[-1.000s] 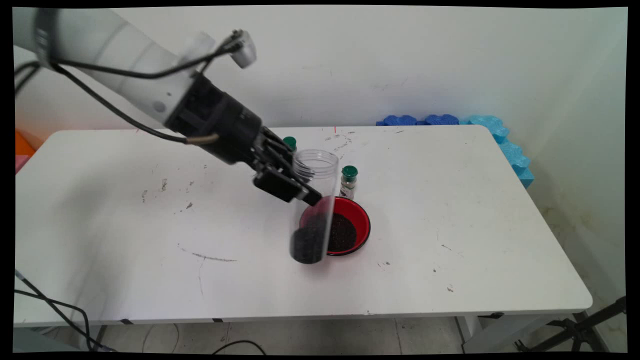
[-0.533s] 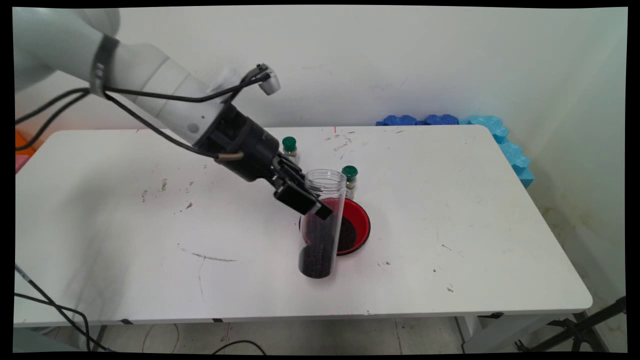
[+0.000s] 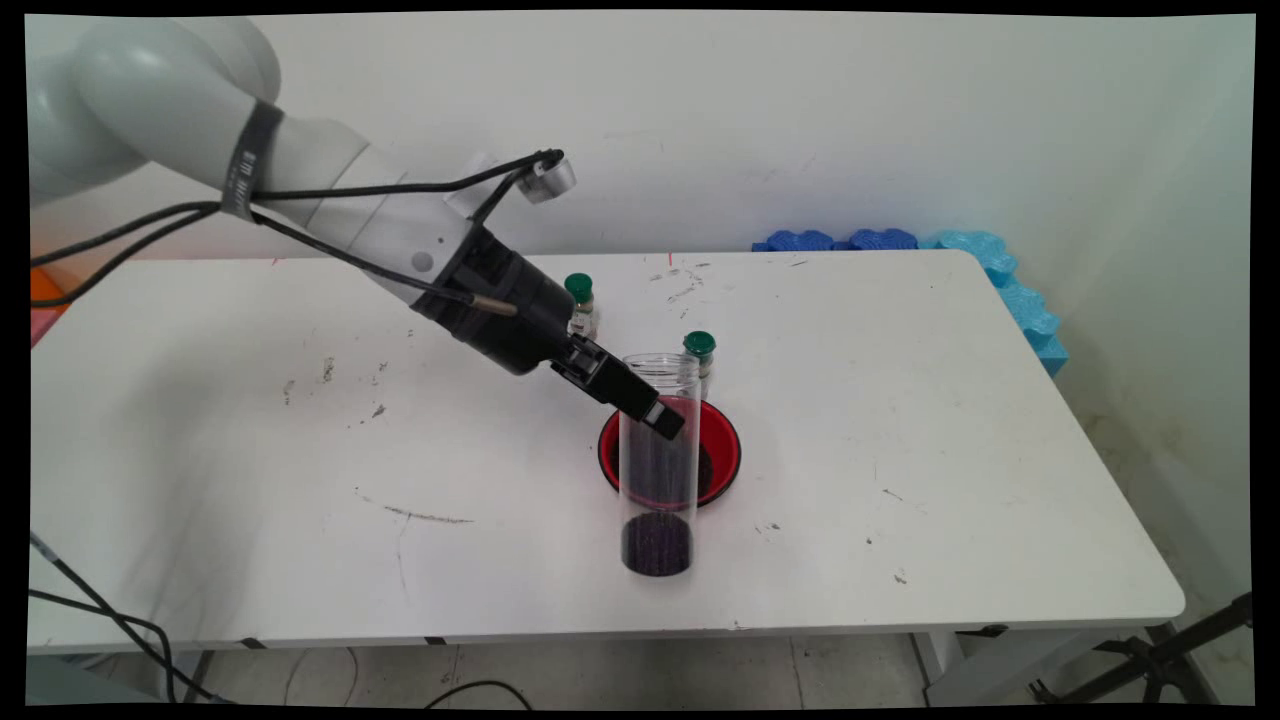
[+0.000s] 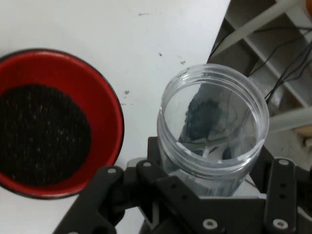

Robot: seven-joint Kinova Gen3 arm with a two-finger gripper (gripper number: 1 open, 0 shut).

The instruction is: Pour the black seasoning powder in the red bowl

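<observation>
Spanning most of the main view: white table, scuffed and speckled with dark marks, wall behind at 12 o'clock.

Stacked against the wall off the table's far right corner, at about 1 o'clock: blue foam pieces, wavy-edged.

Entering from 10 o'clock: white arm with black cables, ending in black gripper, closed narrowly about the upper wall of the jar, below the rim; in the hand view, black linkage seen on both sides of the jar, gripper clasping it.

Held upright, just in front of the bowl at its 6 o'clock and overlapping it in the main view: clear plastic jar, tall and cylindrical, open-mouthed, a small layer of dark grains at its bottom; whether the base touches the table cannot be told. Seen from above in the hand view: jar, mouth open, dark contents visible low inside.

Resting on the table near centre: red bowl, black-rimmed, holding a mound of dark grains; in the hand view, bowl at 9 o'clock of the jar, apart from it.

Standing at the bowl's 12 o'clock, just behind it: small green-capped bottle.

Standing at the bowl's 11 o'clock, farther back, partly behind the gripper body: second green-capped bottle.
</observation>
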